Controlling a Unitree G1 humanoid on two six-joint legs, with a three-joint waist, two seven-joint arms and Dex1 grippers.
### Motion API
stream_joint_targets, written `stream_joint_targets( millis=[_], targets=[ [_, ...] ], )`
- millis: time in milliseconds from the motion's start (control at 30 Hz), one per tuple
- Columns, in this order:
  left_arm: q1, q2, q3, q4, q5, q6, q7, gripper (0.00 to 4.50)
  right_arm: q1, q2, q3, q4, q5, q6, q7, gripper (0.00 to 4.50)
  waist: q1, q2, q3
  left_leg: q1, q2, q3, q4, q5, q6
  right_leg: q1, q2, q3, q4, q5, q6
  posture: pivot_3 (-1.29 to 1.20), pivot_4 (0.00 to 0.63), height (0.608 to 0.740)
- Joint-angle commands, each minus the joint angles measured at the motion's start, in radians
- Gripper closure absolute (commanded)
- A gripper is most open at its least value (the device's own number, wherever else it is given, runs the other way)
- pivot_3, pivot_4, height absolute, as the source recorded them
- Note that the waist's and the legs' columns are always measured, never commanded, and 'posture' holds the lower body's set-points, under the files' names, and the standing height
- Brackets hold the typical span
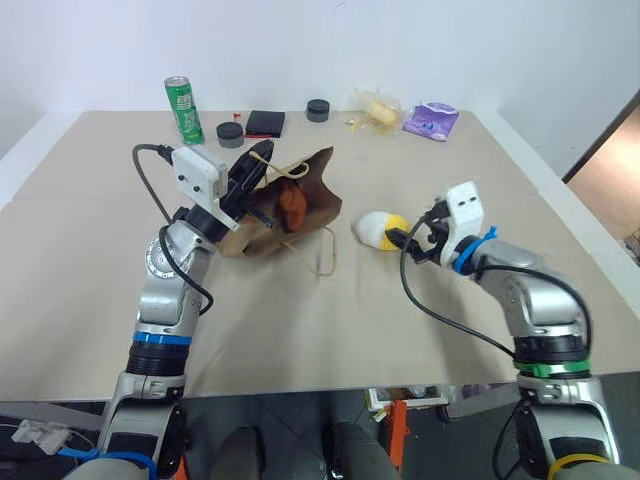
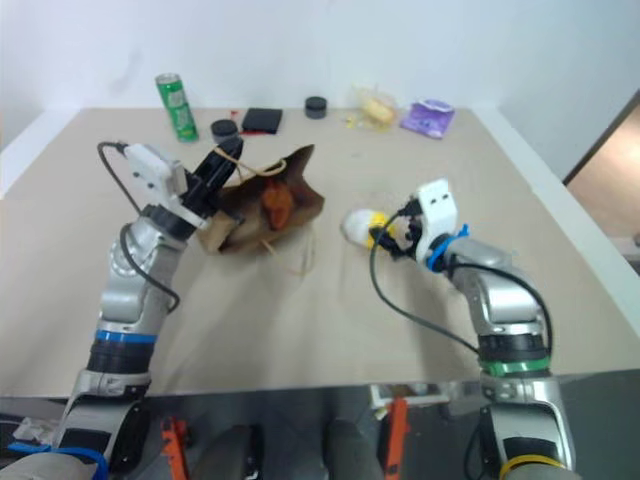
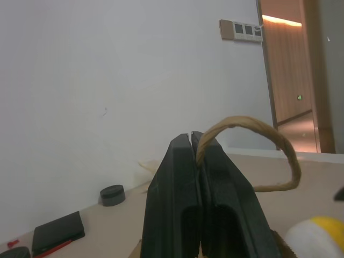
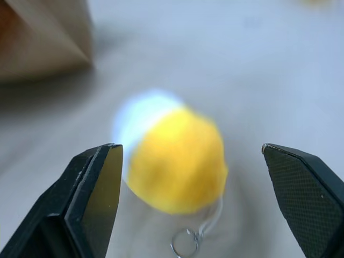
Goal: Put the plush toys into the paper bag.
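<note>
The left gripper [image 1: 262,165] is pressed together on one twisted handle [image 3: 252,141] of the paper bag [image 1: 285,205], which is lifted by that loop so that its mouth gapes beside the fingers; the pinch itself is small in the head views and is seen plainly in the left wrist view, where the tan loop runs out from between the closed black fingers [image 3: 177,183]. Inside the bag, just below the left gripper, a brown-orange mass is seen that is taken to be the monkey plush [image 1: 292,206]; its face and limbs cannot be made out, as most of it is hidden by the bag's folded walls. The second handle [image 1: 326,255] lies slack on the table [image 1: 100,290] beneath the bag. The right gripper [image 1: 405,238] is spread wide, with the yellow-and-white plush [image 4: 174,156] just ahead of its fingertips and apart from both; whether a tip touches it cannot be told from the head views, where the fingers are half covered by the wrist camera housing; a small metal ring on the toy is shown in the right wrist view, and a corner of the bag is cut off at that view's edge; the toy is blurred there.
</note>
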Motion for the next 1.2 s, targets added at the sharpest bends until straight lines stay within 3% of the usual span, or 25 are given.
stream_joint_targets(
  millis=[33, 67, 133, 200, 233, 367, 533, 667, 867, 1000, 1200],
  targets=[
    [-0.038, -0.001, 0.013, -0.004, -0.009, -0.026, -0.010, 4.50, -0.070, 0.049, -0.012, 0.110, -0.013, -0.092, -0.013, 0.03, -0.001, 0.000, 0.000, 0.000, 0.000, 0.000, 0.000, 0.000, 0.000, 0.000, 0.000, 0.000, 0.000, 0.000, 0.001, 0.00, 0.150, 0.740],
    [-0.040, -0.002, 0.013, -0.002, -0.010, -0.027, -0.012, 4.50, -0.080, 0.058, -0.014, 0.132, -0.017, -0.108, -0.015, 0.03, -0.002, 0.001, 0.000, 0.000, 0.000, 0.000, 0.000, 0.000, 0.000, 0.000, 0.000, 0.001, 0.000, 0.000, 0.001, 0.00, 0.150, 0.740],
    [-0.041, -0.002, 0.013, 0.000, -0.009, -0.029, -0.013, 4.50, -0.092, 0.068, -0.020, 0.161, -0.028, -0.133, -0.024, 0.55, -0.001, 0.001, 0.000, -0.001, 0.000, 0.000, 0.000, 0.000, 0.000, 0.000, 0.000, 0.001, 0.000, 0.000, 0.001, 0.00, 0.150, 0.740],
    [-0.040, -0.002, 0.014, -0.001, -0.009, -0.028, -0.013, 4.50, -0.095, 0.069, -0.026, 0.164, -0.028, -0.144, -0.022, 1.37, 0.000, 0.001, 0.000, -0.001, 0.000, 0.000, 0.000, 0.000, 0.000, 0.000, 0.000, 0.001, 0.000, 0.000, 0.001, 0.00, 0.150, 0.740],
    [-0.037, -0.002, 0.015, -0.004, -0.009, -0.026, -0.013, 4.50, -0.088, 0.069, -0.035, 0.138, -0.016, -0.154, -0.011, 2.04, 0.001, 0.001, 0.000, -0.001, 0.000, 0.000, 0.000, 0.000, 0.000, 0.000, 0.000, 0.000, 0.000, 0.000, 0.002, 0.00, 0.150, 0.740],
    [-0.032, -0.003, 0.016, -0.007, -0.009, -0.022, -0.012, 4.50, -0.060, 0.046, -0.057, 0.034, 0.022, -0.134, 0.024, 2.85, 0.001, 0.001, 0.000, -0.001, 0.000, 0.000, 0.000, 0.000, 0.000, 0.000, 0.000, 0.001, 0.000, 0.000, 0.002, 0.00, 0.150, 0.740],
    [-0.032, -0.007, 0.016, -0.004, -0.008, -0.018, -0.009, 4.50, -0.041, 0.017, -0.124, -0.189, 0.158, -0.066, 0.098, 4.48, 0.002, 0.002, 0.001, -0.002, 0.000, 0.000, 0.000, 0.000, 0.000, -0.001, 0.000, 0.000, 0.000, 0.000, 0.002, 0.00, 0.150, 0.740],
    [-0.036, -0.012, 0.017, 0.004, -0.009, -0.016, -0.004, 4.50, -0.072, 0.001, -0.115, -0.390, 0.290, 0.074, 0.140, 4.48, 0.001, 0.002, 0.001, -0.002, 0.000, 0.000, 0.000, 0.000, 0.000, -0.001, 0.000, 0.000, 0.000, 0.000, 0.002, 0.00, 0.150, 0.740],
    [-0.044, -0.021, 0.023, 0.013, -0.012, -0.015, 0.005, 4.50, -0.104, 0.097, 0.092, -0.428, 0.235, 0.165, 0.074, 4.48, -0.004, 0.002, 0.001, 0.000, 0.001, -0.001, 0.000, 0.000, 0.000, 0.000, 0.001, 0.000, 0.001, 0.000, 0.000, 0.00, 0.150, 0.740],
    [-0.046, -0.025, 0.027, 0.008, -0.017, -0.008, 0.013, 4.50, -0.162, 0.211, 0.245, -0.330, 0.142, 0.147, 0.013, 4.48, -0.006, 0.002, 0.001, -0.001, 0.001, -0.001, 0.000, 0.000, 0.000, -0.001, 0.001, 0.000, 0.001, 0.000, 0.000, 0.00, 0.150, 0.740],
    [-0.036, -0.035, 0.022, -0.010, -0.018, -0.004, 0.015, 4.50, -0.291, 0.373, 0.325, -0.110, 0.042, 0.047, -0.029, 4.48, -0.008, 0.002, 0.001, -0.003, 0.001, -0.001, 0.001, 0.000, 0.000, -0.002, 0.000, -0.001, 0.001, 0.000, 0.001, 0.00, 0.150, 0.740]
  ],
)
